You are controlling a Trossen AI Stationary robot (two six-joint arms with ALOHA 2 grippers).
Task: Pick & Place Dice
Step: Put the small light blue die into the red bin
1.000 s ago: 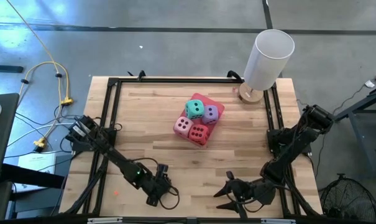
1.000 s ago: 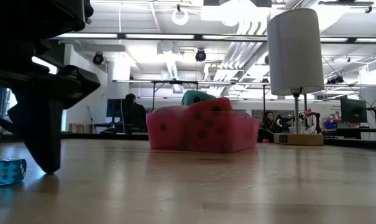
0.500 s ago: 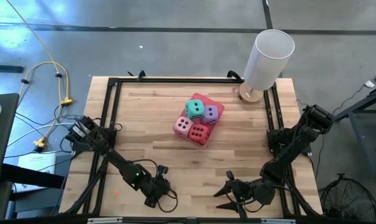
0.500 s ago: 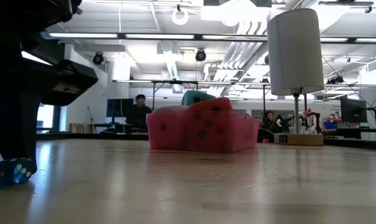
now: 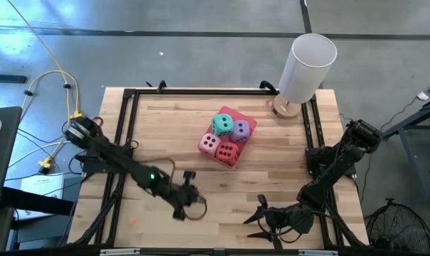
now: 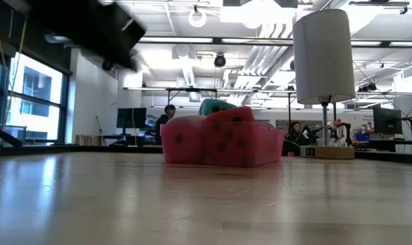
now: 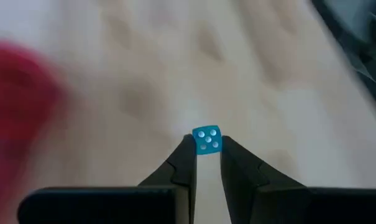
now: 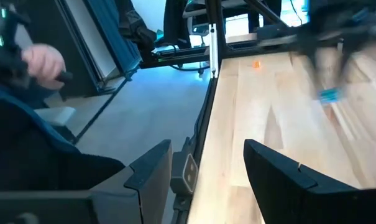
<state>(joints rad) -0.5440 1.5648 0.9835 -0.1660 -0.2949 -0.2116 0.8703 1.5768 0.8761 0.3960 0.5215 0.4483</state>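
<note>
The left gripper (image 7: pixel 206 149) pinches a small blue die (image 7: pixel 206 139) between its fingertips above the wooden table (image 5: pixel 271 178), near four soft dice (image 5: pixel 225 139) piled on a pink tray (image 5: pixel 249 125); the right gripper (image 5: pixel 257 217) rests open by the table's front edge

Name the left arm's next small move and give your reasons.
Probably carry on toward the pink tray. The left gripper is shut on a small blue die pinched at its fingertips and is off the table. The four big dice sit heaped on the tray, so that looks like the drop spot.
</note>
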